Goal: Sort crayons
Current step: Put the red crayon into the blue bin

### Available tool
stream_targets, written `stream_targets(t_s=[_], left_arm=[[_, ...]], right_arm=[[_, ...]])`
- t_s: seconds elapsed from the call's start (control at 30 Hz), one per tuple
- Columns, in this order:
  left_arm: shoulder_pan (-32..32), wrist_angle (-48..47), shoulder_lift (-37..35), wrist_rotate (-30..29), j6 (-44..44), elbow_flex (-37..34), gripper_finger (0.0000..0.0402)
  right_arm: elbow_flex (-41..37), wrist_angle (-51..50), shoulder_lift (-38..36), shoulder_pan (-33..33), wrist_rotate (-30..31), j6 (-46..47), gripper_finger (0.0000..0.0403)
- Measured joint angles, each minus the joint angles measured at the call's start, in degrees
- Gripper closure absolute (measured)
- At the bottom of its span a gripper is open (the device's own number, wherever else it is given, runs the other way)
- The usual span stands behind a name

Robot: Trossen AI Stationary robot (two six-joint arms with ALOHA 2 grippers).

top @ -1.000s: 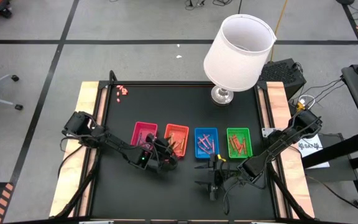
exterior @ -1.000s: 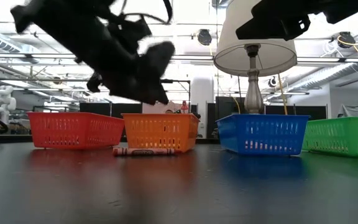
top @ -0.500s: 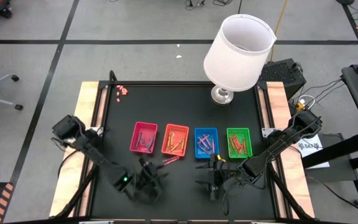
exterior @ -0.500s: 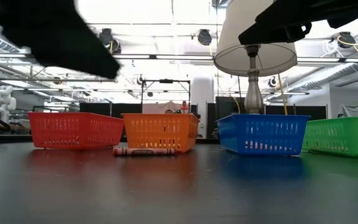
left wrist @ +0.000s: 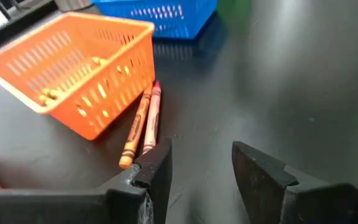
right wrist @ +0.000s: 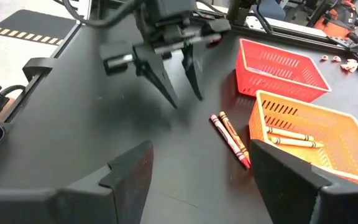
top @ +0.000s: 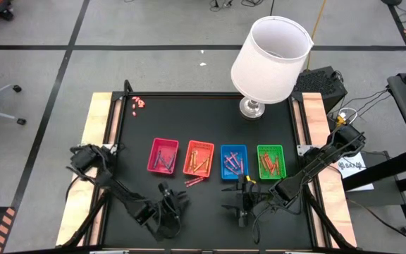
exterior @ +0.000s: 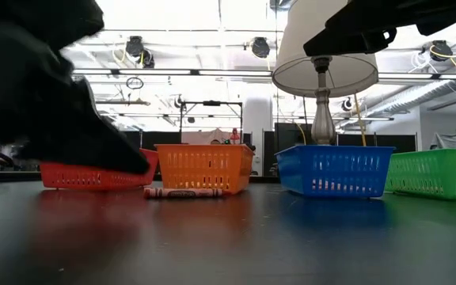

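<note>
Left gripper (top: pixel 166 215) lower centre-left, we see fingers parted, holding nothing, two crayons (left wrist: pixel 143 121) loose beside orange tray (top: pixel 199 158), right gripper (top: pixel 240 204) lower centre, wide open, seemingly empty.

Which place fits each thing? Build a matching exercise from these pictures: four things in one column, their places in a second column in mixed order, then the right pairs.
Things
1. lamp
2. two loose crayons
3. green tray
4. left gripper

Places
A. last tray in the row, on the right arm's side
B. table's far edge
C. open, near the table's front edge
D. on the table, just in front of the orange tray

Pairs: 1-B, 2-D, 3-A, 4-C
</note>
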Motion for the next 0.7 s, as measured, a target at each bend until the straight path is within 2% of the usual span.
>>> stream_targets(t_s=[0.2,0.33,0.7], left_arm=[[3.5,3.6,3.5,3.1,-0.1,0.0,0.0236],[4.9,4.4,3.4,4.5,-0.6,0.0,0.0236],[5.4,4.0,3.4,3.4,-0.2,0.0,0.0236]], right_arm=[[0.0,-0.4,0.0,0.0,-0.1,0.0,0.0154],[0.0,-0.5,0.0,0.0,-2.5,0.0,0.0154],[0.0,-0.9,0.0,0.0,-3.0,0.0,0.0154]])
